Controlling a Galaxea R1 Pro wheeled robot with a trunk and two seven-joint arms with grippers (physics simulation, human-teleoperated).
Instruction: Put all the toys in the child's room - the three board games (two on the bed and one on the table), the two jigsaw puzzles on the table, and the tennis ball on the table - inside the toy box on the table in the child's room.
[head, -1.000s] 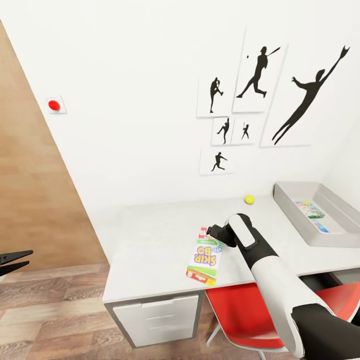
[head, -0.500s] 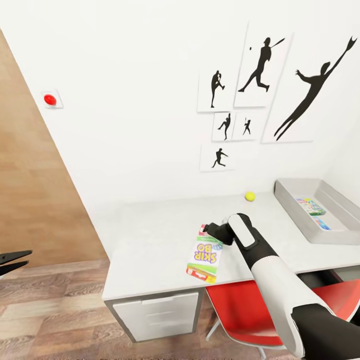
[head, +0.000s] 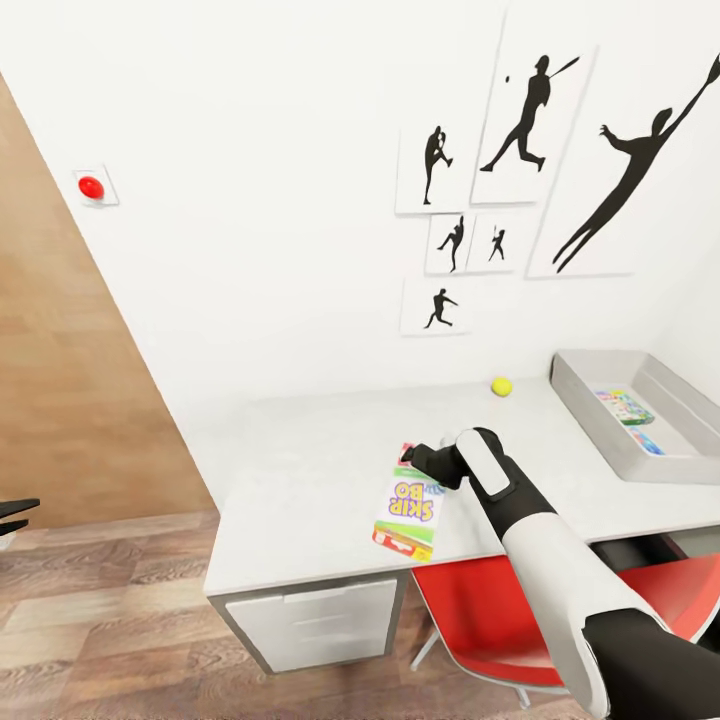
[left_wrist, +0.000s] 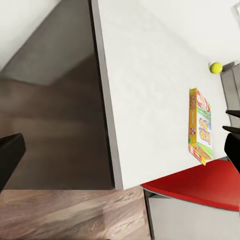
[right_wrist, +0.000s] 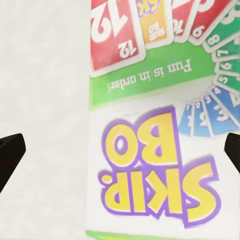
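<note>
The right tool (head: 412, 459) hovers spread over the Skip-Bo board game (head: 408, 506) on the table (head: 300, 470); the left tool (head: 12, 514) is cut off, its grip unreadable.

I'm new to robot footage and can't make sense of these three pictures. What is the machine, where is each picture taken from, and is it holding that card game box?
It is a simulated wheeled robot with two arms. The wide picture comes from its head camera, looking down over a pale table. The white and black right arm reaches over a Skip-Bo game box lying flat near the table's front edge. The right gripper hangs above the box with its fingers spread, so nothing is held. Farther back lie a tennis ball and a grey toy box already holding colourful items. The other two pictures come from cameras on each wrist: the right one looks straight down at the game box, the left one sees the table from the side.
</note>
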